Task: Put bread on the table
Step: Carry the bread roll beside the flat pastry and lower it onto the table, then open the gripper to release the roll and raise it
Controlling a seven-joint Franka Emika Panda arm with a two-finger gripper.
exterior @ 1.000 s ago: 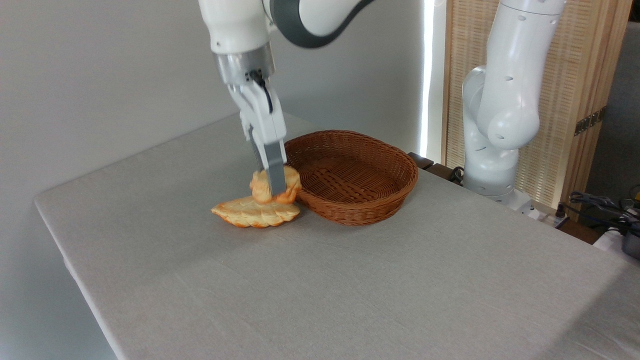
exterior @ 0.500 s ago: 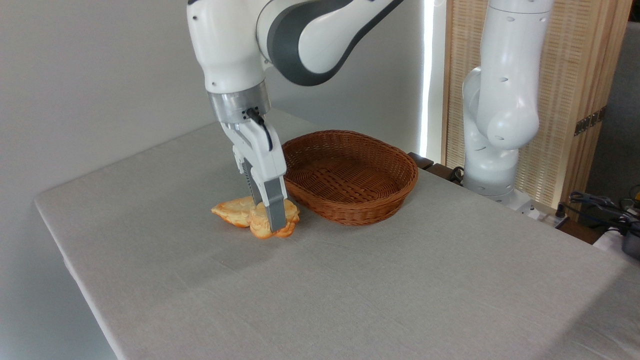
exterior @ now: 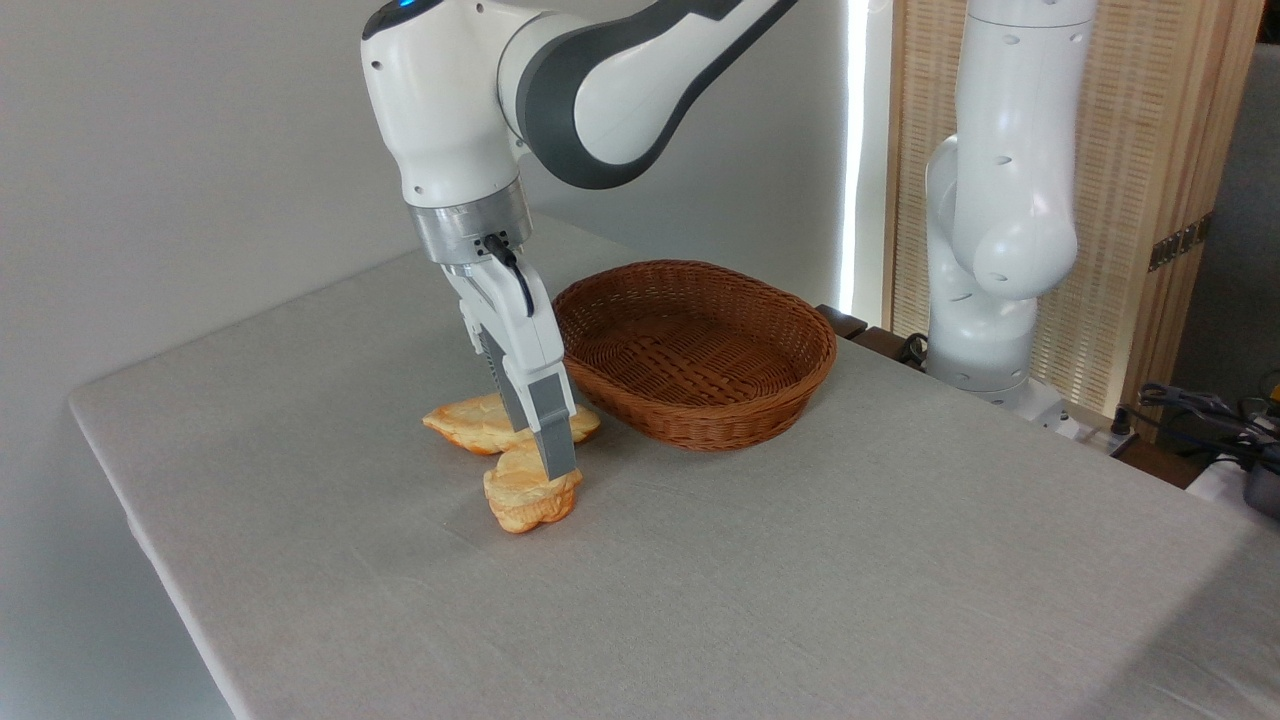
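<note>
The bread (exterior: 525, 495), a small lumpy golden bun, lies low on the light-grey table (exterior: 800, 580), in front of the flat leaf-shaped bread. Its underside looks to be touching the cloth. My gripper (exterior: 555, 462) points down onto the bun's upper right part, and its fingers are open. The far finger shows behind and left of the near one.
A flat, long golden bread (exterior: 470, 425) lies just behind the bun. An empty brown wicker basket (exterior: 700, 350) stands to the right of the gripper. The arm's white base (exterior: 985, 300) rises at the table's far right, with cables (exterior: 1200, 410) beside it.
The gripper has carried the bun from above the flat bread, down and toward the camera. The bun now sits at table level in front of the flat bread.
</note>
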